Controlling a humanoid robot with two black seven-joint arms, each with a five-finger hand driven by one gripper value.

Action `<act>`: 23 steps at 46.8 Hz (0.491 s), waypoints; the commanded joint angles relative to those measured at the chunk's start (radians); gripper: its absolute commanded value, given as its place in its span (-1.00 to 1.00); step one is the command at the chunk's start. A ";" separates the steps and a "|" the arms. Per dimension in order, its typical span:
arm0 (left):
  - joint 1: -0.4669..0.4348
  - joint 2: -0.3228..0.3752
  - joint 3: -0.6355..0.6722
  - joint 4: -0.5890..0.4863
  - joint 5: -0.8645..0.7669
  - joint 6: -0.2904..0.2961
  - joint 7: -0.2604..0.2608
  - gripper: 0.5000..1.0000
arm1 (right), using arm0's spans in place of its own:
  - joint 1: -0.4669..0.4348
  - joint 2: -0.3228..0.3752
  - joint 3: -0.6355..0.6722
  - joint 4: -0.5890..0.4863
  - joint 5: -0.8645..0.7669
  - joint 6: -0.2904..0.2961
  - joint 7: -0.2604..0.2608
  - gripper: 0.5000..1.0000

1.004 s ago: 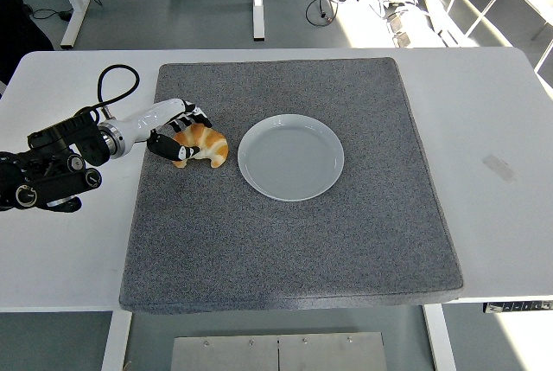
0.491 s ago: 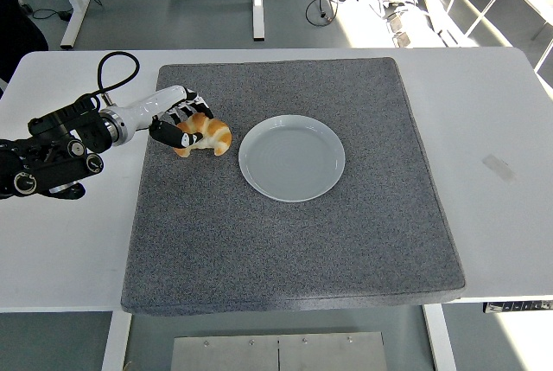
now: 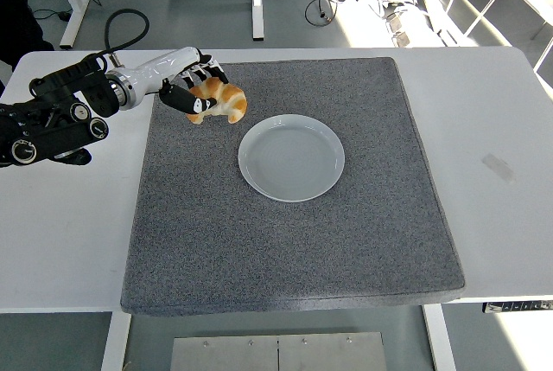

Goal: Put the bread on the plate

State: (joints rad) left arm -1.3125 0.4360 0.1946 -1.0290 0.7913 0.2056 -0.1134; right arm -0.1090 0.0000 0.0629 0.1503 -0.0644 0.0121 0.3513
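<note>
Gripping the bread (image 3: 219, 100), the left hand (image 3: 188, 84) has its fingers curled round it, over the grey mat (image 3: 285, 250), just beside the plate (image 3: 291, 157); fingers hide the bread's left end.

Black jointed arm (image 3: 47, 120), looped black cable (image 3: 121, 21), white forearm, black-and-white fingered left robot hand (image 3: 190, 81)
</note>
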 commanded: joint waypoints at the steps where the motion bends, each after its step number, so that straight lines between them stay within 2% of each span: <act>1: -0.011 -0.022 0.000 0.000 0.035 0.001 0.001 -0.81 | 0.000 0.000 0.000 0.000 0.000 0.000 0.000 1.00; 23: 0.001 -0.137 -0.006 -0.003 0.174 0.011 0.001 -0.80 | 0.000 0.000 0.000 0.000 0.000 0.000 0.000 1.00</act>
State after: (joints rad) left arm -1.3133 0.3134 0.1893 -1.0327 0.9599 0.2142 -0.1108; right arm -0.1090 0.0000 0.0629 0.1503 -0.0644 0.0122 0.3513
